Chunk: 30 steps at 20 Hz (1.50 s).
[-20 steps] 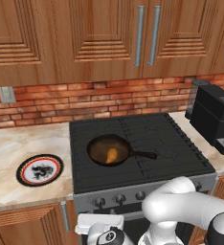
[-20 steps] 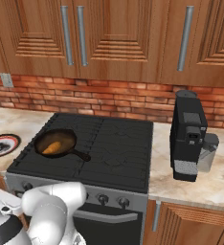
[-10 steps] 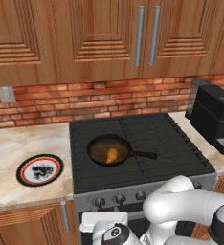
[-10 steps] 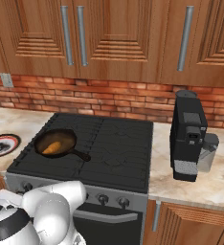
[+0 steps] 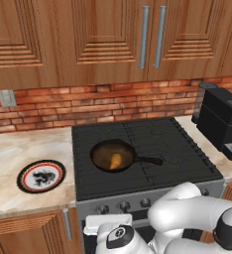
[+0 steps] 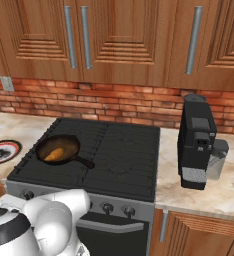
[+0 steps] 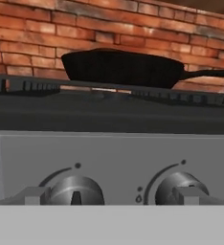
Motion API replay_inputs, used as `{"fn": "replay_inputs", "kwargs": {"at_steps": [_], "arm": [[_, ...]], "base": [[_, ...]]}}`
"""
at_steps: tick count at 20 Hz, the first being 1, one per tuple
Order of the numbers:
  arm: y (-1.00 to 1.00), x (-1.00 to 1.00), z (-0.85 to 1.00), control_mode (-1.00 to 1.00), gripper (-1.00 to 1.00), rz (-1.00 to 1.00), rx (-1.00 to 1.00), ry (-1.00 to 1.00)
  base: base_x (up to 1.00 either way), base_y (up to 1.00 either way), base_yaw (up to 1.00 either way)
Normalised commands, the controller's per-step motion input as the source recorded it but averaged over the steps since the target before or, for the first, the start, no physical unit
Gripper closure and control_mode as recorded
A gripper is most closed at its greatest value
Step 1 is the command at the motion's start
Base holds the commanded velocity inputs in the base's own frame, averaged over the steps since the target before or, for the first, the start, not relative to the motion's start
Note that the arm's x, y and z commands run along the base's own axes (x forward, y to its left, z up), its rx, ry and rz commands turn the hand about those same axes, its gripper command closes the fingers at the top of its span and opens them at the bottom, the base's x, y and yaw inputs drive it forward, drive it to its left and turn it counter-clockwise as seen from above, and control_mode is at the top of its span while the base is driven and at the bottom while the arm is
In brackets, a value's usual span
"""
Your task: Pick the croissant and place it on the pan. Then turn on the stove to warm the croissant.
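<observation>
The golden croissant (image 5: 116, 160) (image 6: 55, 154) lies inside the dark round pan (image 5: 101, 152) (image 6: 64, 142), which sits on the left front burner of the black stove (image 5: 180, 149) (image 6: 126, 162). My gripper (image 7: 113, 195) hangs low, close in front of the stove's silver panel. It is open and holds nothing. One fingertip (image 7: 35, 195) is left of a round knob (image 7: 75, 190), and the other fingertip (image 7: 190, 194) is over a second knob (image 7: 173, 185). In the hand view the pan (image 7: 118, 67) shows from the side above the panel; the croissant is hidden by its wall.
A round plate with a black-red rim (image 5: 41, 176) (image 6: 1, 151) lies on the counter left of the stove. A black coffee machine (image 5: 222, 121) (image 6: 195, 140) stands on the right. Wooden cabinets hang above the brick wall.
My hand has shifted slightly to the right, low in front of the stove's panel. The pan and the croissant have stayed where they were.
</observation>
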Motion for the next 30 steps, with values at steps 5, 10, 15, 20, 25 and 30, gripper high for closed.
{"fn": "replay_inputs", "kwargs": {"at_steps": [5,10,15,20,25,30], "arm": [[0.0,0.11,-0.06,-1.0,-1.0,0.0,0.0,0.0],[0.0,0.08,-0.16,-1.0,-1.0,0.01,0.0,0.0],[0.0,0.04,-0.21,-1.0,-1.0,0.02,0.0,0.0],[0.02,0.01,-0.16,-1.0,-1.0,0.01,0.0,0.0],[0.0,0.0,-0.17,-1.0,-1.0,0.01,0.0,0.0],[0.0,0.0,-0.16,-1.0,-1.0,0.01,0.0,0.0]], "base": [[0.0,0.0,0.0],[0.0,0.0,0.0],[0.0,0.0,0.0],[0.0,0.0,0.0],[0.0,0.0,0.0],[0.0,0.0,0.0]]}}
